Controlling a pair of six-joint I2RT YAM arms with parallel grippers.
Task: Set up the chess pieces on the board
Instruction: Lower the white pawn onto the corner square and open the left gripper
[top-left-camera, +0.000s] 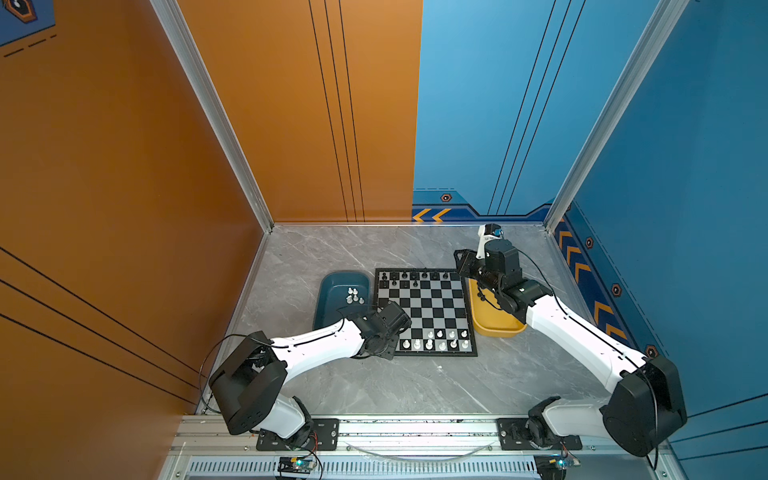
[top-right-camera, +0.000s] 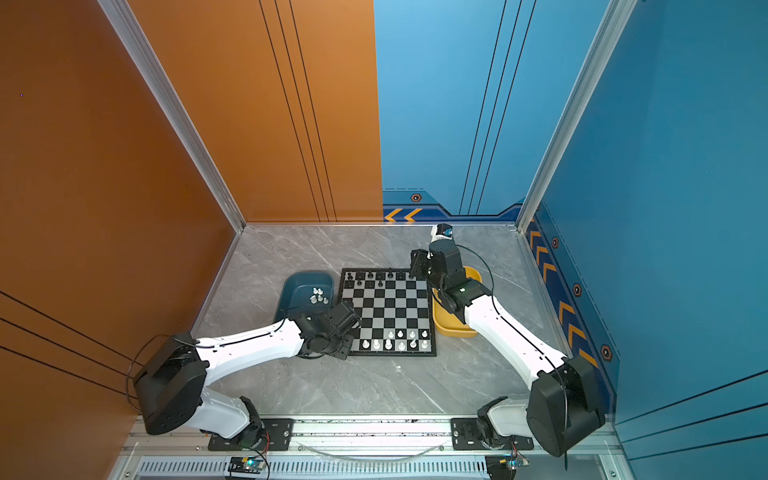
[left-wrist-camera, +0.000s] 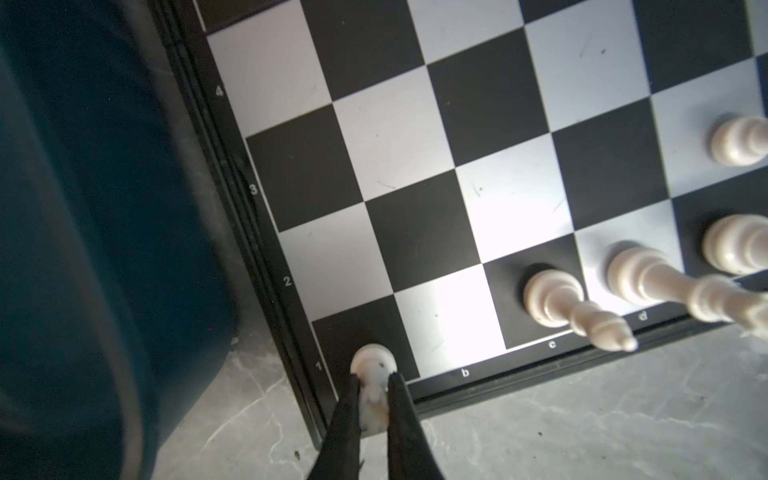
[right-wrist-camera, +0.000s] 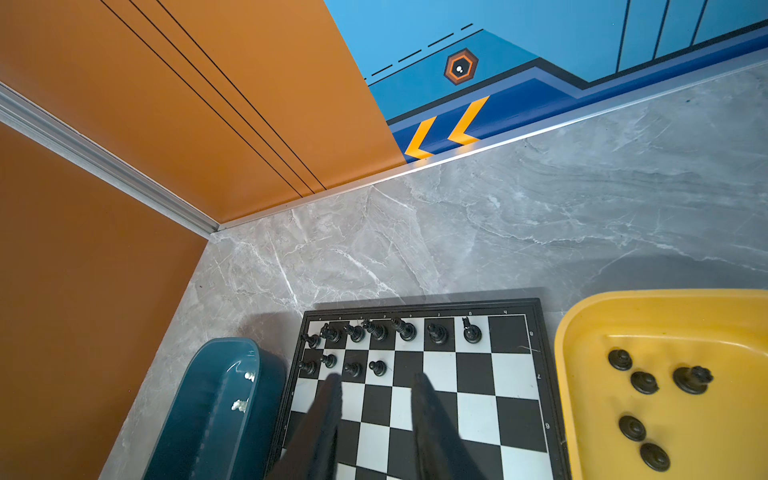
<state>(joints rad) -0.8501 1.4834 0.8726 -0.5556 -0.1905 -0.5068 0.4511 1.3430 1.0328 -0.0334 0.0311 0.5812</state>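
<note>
Left gripper (left-wrist-camera: 372, 380) pinches a white piece (left-wrist-camera: 371, 363) at the near left corner square of the board (top-left-camera: 426, 309); right gripper (right-wrist-camera: 376, 388) hangs over the far rows, fingers spread, holding nothing. Black pieces (top-left-camera: 414, 276) line the far edge, white pieces (top-left-camera: 441, 345) the near right; more white lie in the teal tray (top-left-camera: 332, 307) left of the board, more black in the yellow tray (right-wrist-camera: 582, 332) on its right.

Teal tray (top-left-camera: 330, 301), L, & yellow tray (top-left-camera: 494, 323), R, sit well apart on grey marble tabletop (top-left-camera: 415, 386), w/ orange wall (top-left-camera: 291, 124), blue wall (top-left-camera: 469, 104) behind.
</note>
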